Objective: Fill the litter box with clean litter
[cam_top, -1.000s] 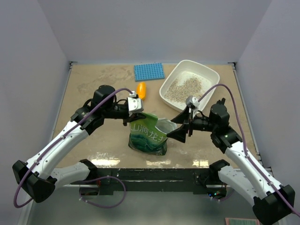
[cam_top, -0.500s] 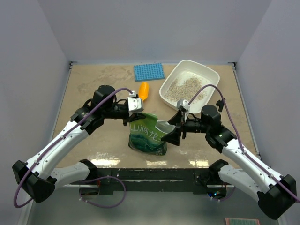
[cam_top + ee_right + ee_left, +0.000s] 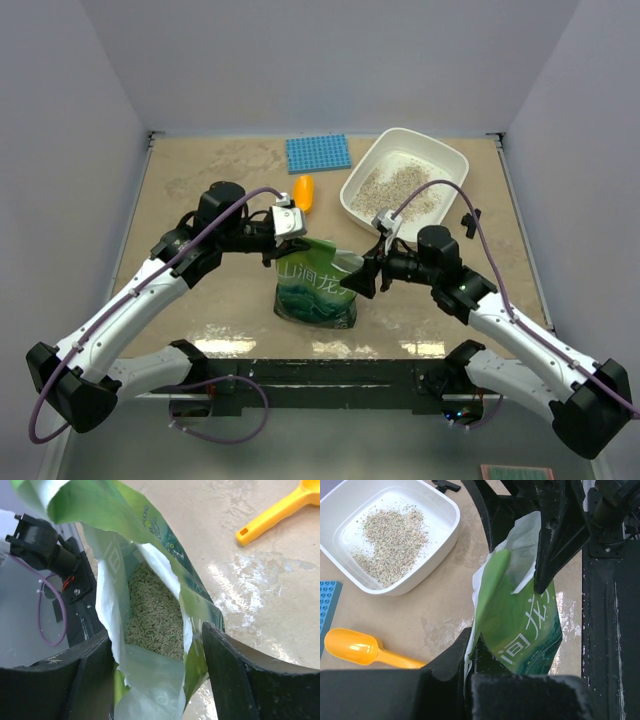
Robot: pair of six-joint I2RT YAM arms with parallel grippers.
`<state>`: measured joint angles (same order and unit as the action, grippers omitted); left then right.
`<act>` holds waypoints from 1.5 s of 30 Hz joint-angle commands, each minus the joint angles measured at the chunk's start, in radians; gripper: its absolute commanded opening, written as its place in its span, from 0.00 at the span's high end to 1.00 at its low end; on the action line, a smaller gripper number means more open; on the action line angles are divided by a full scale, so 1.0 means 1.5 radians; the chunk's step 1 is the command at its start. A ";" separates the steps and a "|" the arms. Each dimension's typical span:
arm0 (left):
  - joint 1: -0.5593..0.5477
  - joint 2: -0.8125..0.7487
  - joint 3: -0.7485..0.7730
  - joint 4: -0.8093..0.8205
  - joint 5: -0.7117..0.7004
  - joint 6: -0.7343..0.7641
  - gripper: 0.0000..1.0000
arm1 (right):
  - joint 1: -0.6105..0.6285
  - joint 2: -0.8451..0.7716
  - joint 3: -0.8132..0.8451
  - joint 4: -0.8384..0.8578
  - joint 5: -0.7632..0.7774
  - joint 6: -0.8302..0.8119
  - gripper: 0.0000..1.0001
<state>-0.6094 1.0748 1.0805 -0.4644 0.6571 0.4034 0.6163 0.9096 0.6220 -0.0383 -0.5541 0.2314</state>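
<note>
The sandy table [image 3: 200, 180] carries the white litter box [image 3: 362, 172] out at its one o'clock corner, set askew. The clean litter [image 3: 395, 185] lies in a loose heap across the box floor, with bare white floor showing around it. A crinkly green bag [image 3: 315, 285] stands at six o'clock, near the arms' bases, and its mouth gapes open over more granules inside. At twelve o'clock lies a blue studded mat [image 3: 317, 153]. An orange scoop [image 3: 302, 192] rests between the mat and the bag, just to nine o'clock of the box. The left gripper [image 3: 282, 254] is clenched on the bag's top edge at its ten o'clock corner. The right gripper [image 3: 357, 279] is closing, its fingers astride the bag's mouth at three o'clock.
</note>
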 commanded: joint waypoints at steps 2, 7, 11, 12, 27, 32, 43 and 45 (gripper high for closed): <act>0.004 -0.030 -0.004 0.069 -0.024 0.006 1.00 | 0.001 -0.058 -0.013 0.002 0.046 0.029 0.40; 0.004 -0.030 -0.007 0.071 -0.023 0.003 1.00 | 0.001 -0.094 -0.041 0.021 0.040 0.072 0.58; 0.004 -0.033 -0.007 0.068 -0.027 0.001 1.00 | 0.002 -0.102 -0.079 0.057 0.027 0.101 0.62; 0.004 -0.033 -0.006 0.068 -0.027 -0.001 1.00 | 0.001 -0.106 -0.086 0.064 0.025 0.106 0.62; 0.004 -0.046 0.008 0.041 -0.058 -0.034 0.96 | 0.002 -0.301 -0.196 0.187 0.076 0.218 1.00; 0.004 -0.065 -0.014 0.041 -0.035 -0.079 0.64 | 0.001 -0.294 -0.215 0.224 0.046 0.222 1.00; 0.004 -0.167 -0.206 0.193 0.026 -0.183 0.39 | 0.002 -0.307 -0.233 0.229 0.005 0.208 1.00; 0.004 -0.179 -0.228 0.213 0.021 -0.188 0.37 | 0.001 -0.310 -0.230 0.224 -0.001 0.203 1.00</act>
<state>-0.6071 0.8402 0.8051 -0.2882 0.6670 0.1905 0.6209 0.4683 0.2657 0.2016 -0.5205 0.5388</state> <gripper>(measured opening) 0.615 0.010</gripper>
